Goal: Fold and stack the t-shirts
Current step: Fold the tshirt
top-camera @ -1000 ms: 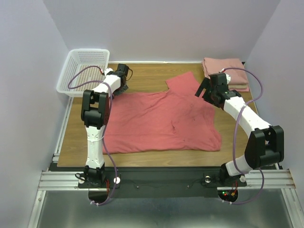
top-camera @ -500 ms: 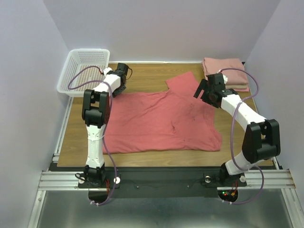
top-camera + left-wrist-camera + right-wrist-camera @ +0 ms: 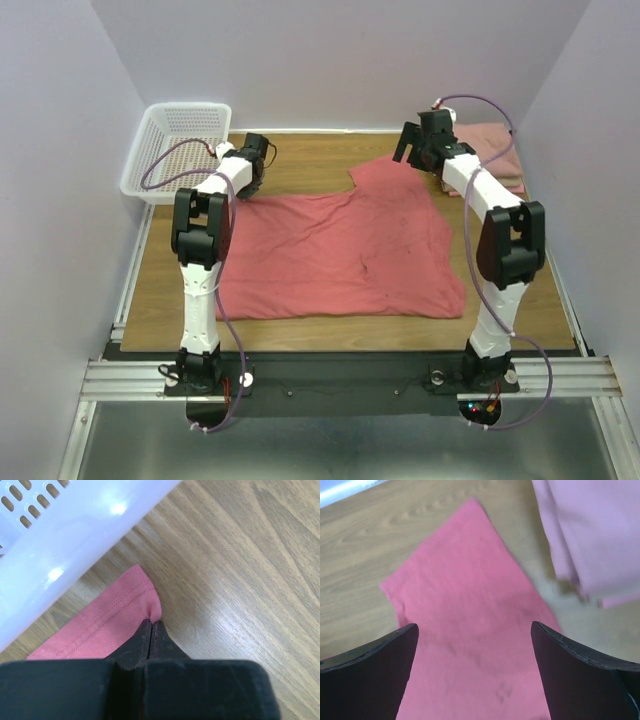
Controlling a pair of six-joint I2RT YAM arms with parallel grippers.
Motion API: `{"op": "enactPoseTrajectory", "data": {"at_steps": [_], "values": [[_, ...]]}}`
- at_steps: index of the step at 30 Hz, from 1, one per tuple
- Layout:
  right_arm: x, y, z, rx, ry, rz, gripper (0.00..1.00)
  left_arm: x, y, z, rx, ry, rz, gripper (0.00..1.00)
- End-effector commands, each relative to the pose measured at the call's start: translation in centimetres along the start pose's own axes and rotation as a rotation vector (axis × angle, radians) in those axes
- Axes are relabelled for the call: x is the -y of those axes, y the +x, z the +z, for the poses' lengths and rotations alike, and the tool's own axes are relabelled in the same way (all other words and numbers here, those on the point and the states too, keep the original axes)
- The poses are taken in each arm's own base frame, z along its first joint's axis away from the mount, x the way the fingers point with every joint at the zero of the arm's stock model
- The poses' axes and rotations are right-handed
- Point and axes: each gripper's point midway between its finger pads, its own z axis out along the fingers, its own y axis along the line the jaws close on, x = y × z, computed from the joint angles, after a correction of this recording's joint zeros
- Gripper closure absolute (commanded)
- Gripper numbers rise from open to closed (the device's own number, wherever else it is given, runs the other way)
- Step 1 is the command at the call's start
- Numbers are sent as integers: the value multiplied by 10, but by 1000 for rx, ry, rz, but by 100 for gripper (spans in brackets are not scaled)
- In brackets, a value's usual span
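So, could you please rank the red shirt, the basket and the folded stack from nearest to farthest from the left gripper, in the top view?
1. The red shirt: its sleeve corner is pinched by the left gripper, fingers shut.
2. The basket: just left of it, at the far-left corner.
3. The folded stack: at the far-right corner.

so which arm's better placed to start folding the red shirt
Left: the left tool is shut on a sleeve corner of the coral-red shirt by the basket; the right tool hangs open above the other sleeve.
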Motion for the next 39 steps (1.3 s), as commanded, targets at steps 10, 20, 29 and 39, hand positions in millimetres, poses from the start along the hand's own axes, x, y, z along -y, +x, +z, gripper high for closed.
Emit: {"op": "enactPoseTrajectory", "data": {"at_steps": [10, 20, 29, 39], "values": [[-54, -74, 117, 218, -32, -253, 7, -15, 8, -8, -34, -8, 23, 100], [-43, -40, 169, 180, 12, -293, 20, -17, 10, -8, -36, -3, 23, 100], [-39, -6, 180, 104, -7, -290, 32, -16, 10, -10, -44, 5, 25, 100], [-37, -8, 179, 110, 0, -303, 76, -15, 9, -14, -47, 21, 23, 100]]}}
